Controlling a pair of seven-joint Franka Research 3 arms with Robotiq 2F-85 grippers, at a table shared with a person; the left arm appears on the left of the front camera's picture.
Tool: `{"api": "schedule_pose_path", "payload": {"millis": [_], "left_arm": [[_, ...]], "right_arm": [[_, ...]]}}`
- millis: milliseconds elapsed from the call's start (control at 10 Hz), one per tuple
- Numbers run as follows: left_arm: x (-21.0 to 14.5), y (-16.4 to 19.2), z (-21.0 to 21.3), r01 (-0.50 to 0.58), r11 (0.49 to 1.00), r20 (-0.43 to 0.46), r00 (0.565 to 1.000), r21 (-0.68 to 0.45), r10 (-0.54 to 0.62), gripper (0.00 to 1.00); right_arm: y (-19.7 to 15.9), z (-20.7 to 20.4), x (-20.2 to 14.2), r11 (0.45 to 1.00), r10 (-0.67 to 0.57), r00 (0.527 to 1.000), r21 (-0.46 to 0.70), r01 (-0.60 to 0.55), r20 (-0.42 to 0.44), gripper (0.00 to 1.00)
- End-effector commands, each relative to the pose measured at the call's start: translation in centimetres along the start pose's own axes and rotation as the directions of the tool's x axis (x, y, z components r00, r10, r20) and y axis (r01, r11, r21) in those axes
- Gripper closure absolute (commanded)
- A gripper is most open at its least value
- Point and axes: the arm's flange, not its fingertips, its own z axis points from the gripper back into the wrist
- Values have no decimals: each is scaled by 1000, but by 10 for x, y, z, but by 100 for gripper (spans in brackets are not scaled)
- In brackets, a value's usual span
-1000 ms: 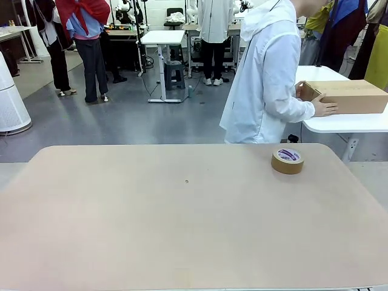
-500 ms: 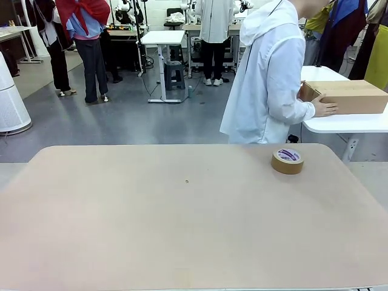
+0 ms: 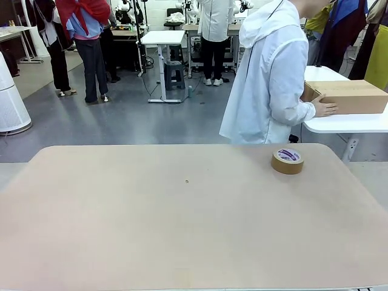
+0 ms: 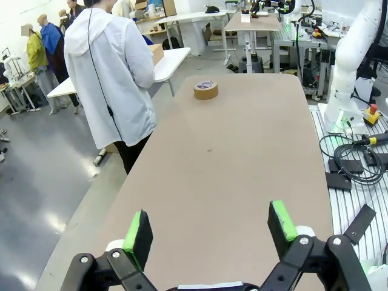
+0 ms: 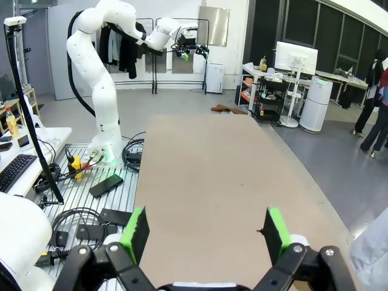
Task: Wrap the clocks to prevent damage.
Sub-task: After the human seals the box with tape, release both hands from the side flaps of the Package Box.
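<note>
Clocks are not lying on the table [image 3: 151, 230], so wrapping risks stalling while both grippers, left gripper [image 4: 210, 227] and right gripper [image 5: 203, 229], are waiting wide open and empty, the person [image 3: 267, 79] is turning away toward the cardboard box [image 3: 348, 96] at far right, and the tape roll [image 3: 287, 160] is sitting alone.

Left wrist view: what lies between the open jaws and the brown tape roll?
Bare tan tabletop lies between the left gripper and the brown tape roll, seen in the left wrist view.

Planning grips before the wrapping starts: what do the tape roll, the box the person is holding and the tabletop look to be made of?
Tape roll: brown packing tape, slightly glossy, probably on a card core with a printed label. Box: plain brown cardboard, matte, sharp folded edges. Table: smooth matte beige surface, likely laminate or a mat; no grain shows.
</note>
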Motion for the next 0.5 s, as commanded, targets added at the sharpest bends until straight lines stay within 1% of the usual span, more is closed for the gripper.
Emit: {"api": "schedule_pose_path", "payload": {"millis": [0,400], "left_arm": [[3,1,0,7,1000,1,1000,-3,-7,0],[3,1,0,7,1000,1,1000,-3,-7,0]], "right_arm": [[0,1,-1,1000,-1,1000,0,1,-3,0],[0,1,-1,1000,-1,1000,0,1,-3,0]]}}
